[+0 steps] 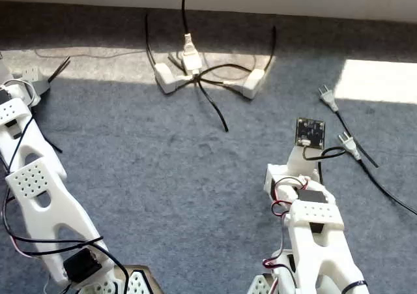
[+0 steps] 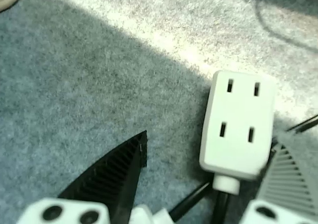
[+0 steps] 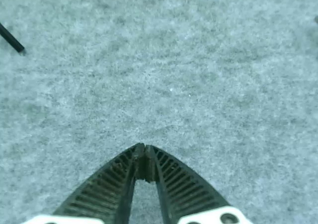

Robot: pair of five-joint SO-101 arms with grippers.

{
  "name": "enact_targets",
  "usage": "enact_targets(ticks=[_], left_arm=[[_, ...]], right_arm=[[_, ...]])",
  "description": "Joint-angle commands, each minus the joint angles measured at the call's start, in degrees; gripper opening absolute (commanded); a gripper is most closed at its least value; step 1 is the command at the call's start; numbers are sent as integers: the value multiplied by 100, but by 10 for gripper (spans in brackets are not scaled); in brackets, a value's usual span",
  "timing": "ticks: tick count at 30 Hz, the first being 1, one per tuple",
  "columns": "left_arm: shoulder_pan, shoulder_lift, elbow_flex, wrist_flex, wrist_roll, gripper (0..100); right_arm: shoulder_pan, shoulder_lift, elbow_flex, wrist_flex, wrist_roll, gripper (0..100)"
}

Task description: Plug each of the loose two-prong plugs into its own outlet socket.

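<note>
Two loose two-prong plugs on black cords lie on the grey carpet at the right, one (image 1: 328, 97) farther back and one (image 1: 350, 145) nearer. My right gripper (image 3: 145, 157) is shut on nothing over bare carpet; its wrist (image 1: 309, 132) sits just left of the nearer plug. A white outlet block (image 2: 238, 127) with two pairs of slots lies between the spread fingers of my open left gripper (image 2: 211, 140). The black finger (image 2: 119, 169) stands apart from the block. This block (image 1: 34, 79) is at the far left in the high view.
Two more white outlet blocks (image 1: 166, 79) (image 1: 254, 83) lie at the back centre, with black cords crossing between them and a white connector (image 1: 190, 58) behind. A black cord end (image 3: 10, 37) lies on the carpet. Sunlit patches mark the carpet at the back and right.
</note>
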State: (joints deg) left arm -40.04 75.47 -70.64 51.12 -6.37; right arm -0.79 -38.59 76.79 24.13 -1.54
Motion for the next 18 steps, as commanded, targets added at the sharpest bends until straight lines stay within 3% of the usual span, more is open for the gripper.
enact_targets(ticks=[1, 9, 13, 18], left_arm=[[295, 13, -31, -176, -26, 279], [505, 22, -48, -176, -18, 8], [514, 31, -576, 176, -18, 11], [620, 31, -2273, 1723, -18, 6]], right_arm=[[22, -101, -22, -92, 0, 8], [22, -101, -22, -92, 0, 8], [22, -101, -22, -101, 0, 8], [-127, -101, -22, -101, 0, 8]])
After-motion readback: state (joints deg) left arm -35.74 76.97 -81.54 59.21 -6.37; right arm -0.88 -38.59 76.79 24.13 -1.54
